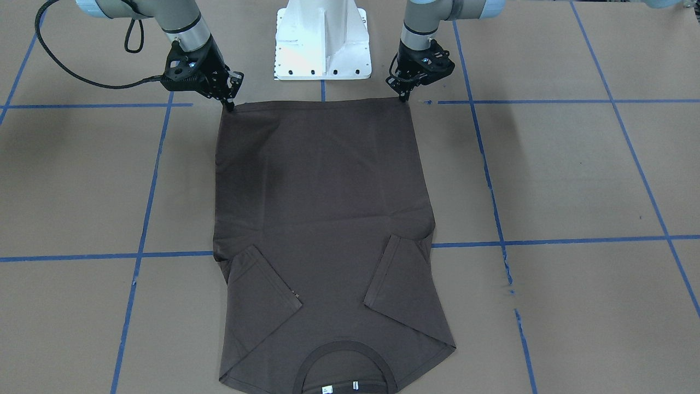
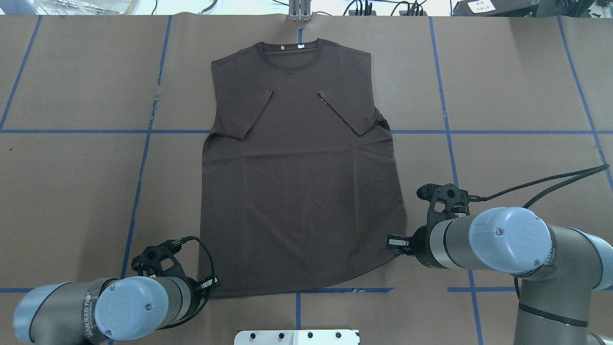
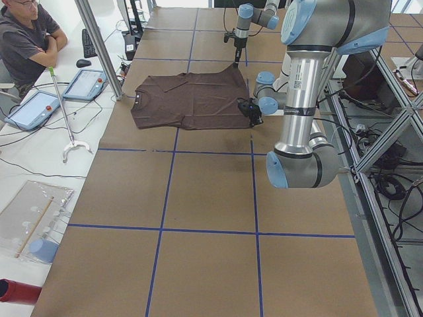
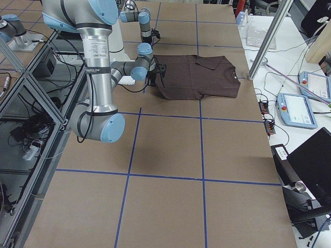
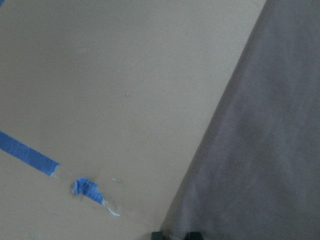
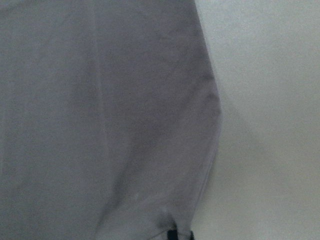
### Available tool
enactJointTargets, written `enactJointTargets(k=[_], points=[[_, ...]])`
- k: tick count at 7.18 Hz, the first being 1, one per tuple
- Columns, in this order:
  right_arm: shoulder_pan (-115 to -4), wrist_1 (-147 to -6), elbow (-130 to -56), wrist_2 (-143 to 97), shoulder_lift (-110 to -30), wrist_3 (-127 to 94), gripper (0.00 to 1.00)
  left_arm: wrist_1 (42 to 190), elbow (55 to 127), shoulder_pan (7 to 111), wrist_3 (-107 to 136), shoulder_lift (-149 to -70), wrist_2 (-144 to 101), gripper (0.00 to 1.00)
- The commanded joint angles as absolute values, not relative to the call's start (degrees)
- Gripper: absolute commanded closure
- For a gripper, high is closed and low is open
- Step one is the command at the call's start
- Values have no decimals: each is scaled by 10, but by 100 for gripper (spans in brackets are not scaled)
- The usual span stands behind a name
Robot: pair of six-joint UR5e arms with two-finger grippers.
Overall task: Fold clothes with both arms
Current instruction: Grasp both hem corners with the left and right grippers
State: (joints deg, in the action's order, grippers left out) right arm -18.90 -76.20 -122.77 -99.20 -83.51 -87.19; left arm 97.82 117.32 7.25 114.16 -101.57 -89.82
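Shirt: The dark brown T-shirt lies flat on the desk. Both sleeves are tucked in over the chest, the collar is on the side away from the robot, and the hem is on the robot's side.
Left end effector: The left end effector is down on its own hem corner with the tips drawn to a narrow pinch on the cloth. I read it as clenched on that corner, though its wrist camera catches only the very tips.
Right end effector: The right end effector is on the other hem corner. In its wrist view the fabric puckers up towards the tips, so it looks to be gripping the shirt too.
Hem line: It curves between the two corners, rising to the right end effector.
Step in hand: This looks like the lengthwise fold, hem over to collar, right at its start. The left corner is barely off the desk, if at all, but the right one is held clearly higher.
Doing it well: Raise both corners together to the same height and keep the spacing so the hem runs straight. Carry it in a low arc towards the collar and lay it level with the shoulders before letting go.
Watch for: A pinch that holds one layer only would let the back panel drop behind. Going too fast or too low could drag the tucked sleeves open.
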Motion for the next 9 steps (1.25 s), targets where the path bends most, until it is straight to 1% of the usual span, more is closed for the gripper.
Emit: enactJointTargets(k=[1,4,6,8,9], points=[[-190,-762,-1231,-996,-835,-872,100,972,1191,76,1137,-1016,-899,100],[-192,-769,-1292,-1029,-855,-876,100,955,1278,84,1093,-998,-904,100],[-192,-768,-1335,-1121,-879,-893,100,920,1335,71,1055,-999,-916,100],[-179,-768,-1377,-1161,-910,-907,100,865,1408,48,1026,-996,-947,100],[-157,-767,-1382,-1160,-915,-922,100,853,1430,24,1016,-996,-947,100]])
